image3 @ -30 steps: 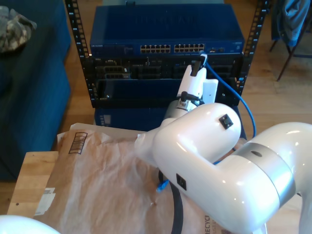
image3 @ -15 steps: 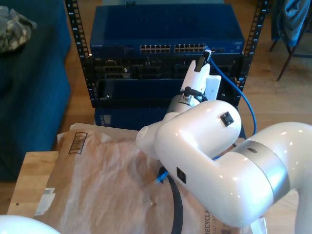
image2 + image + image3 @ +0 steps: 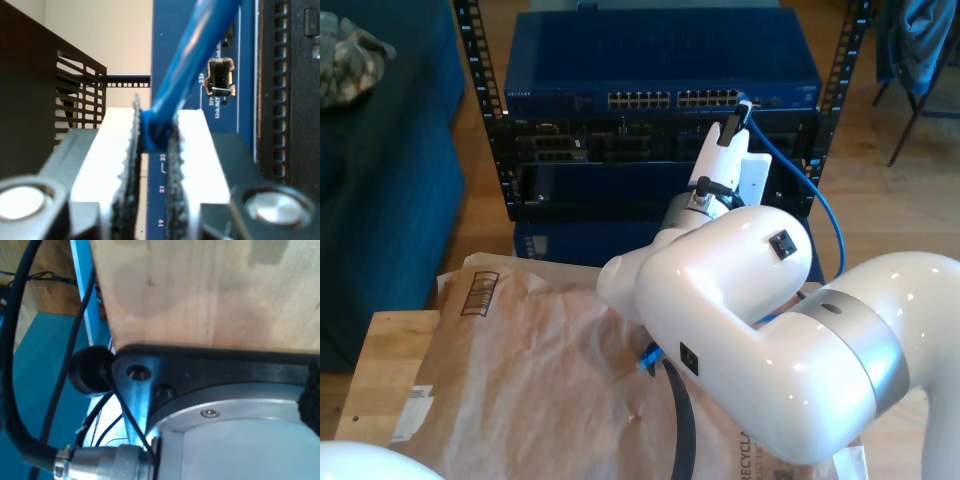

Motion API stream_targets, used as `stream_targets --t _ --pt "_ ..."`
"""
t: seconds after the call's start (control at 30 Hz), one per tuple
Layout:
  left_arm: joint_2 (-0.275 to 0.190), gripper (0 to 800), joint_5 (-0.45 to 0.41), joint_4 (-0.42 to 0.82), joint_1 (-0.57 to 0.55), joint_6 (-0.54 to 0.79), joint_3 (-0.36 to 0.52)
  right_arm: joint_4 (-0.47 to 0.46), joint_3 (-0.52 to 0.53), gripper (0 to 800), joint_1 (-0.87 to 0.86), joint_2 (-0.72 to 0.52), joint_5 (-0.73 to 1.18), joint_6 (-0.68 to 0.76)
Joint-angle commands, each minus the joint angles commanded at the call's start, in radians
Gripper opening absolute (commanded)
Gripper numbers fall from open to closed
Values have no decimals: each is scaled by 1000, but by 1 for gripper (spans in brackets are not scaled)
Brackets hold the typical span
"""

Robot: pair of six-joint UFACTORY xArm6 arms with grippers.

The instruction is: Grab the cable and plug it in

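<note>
In front of the wooden table (image 3: 380, 350) with its sheet of crumpled brown packing paper (image 3: 530, 370) stands a black metal equipment rack (image 3: 490, 120), and its top shelf holds a wide dark-blue network switch (image 3: 660, 60) with a row of ports along its face. A bulky white robot arm (image 3: 760, 340) fills the exterior view's lower right and reaches up toward that switch. At its tip, my second gripper (image 3: 154, 150) sits right against the switch's front, near the end of the port row toward the exterior view's right; its two white, ridged jaws are pressed together on the thin bright-blue network cable (image 3: 187, 65), pinching it just behind the end. The second wrist view shows the cable rising from between the jaws across the blue front panel, with printed port numbers and one small dark socket (image 3: 220, 77) beside it. In the exterior view the cable (image 3: 825, 215) loops from the gripper down past the rack's post at the exterior view's right, and a blue plug end (image 3: 648, 362) lies on the paper beside the thick black curve printed on it. The first wrist view looks along a wooden board (image 3: 200, 290), black cabling (image 3: 15, 365) and a metal mount (image 3: 220, 435); my first gripper is open.
</note>
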Motion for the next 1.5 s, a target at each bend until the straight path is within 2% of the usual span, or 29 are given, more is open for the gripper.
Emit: stream_targets --t 0.33,0.67,1.5 --pt "0 800 0 0 0 0 0 0 -6 0 0 12 17 0" --pt "0 800 0 0 0 0 0 0 -74 0 -5 52 48 0" --pt "0 800 0 0 0 0 0 0 -68 0 11 43 46 21"
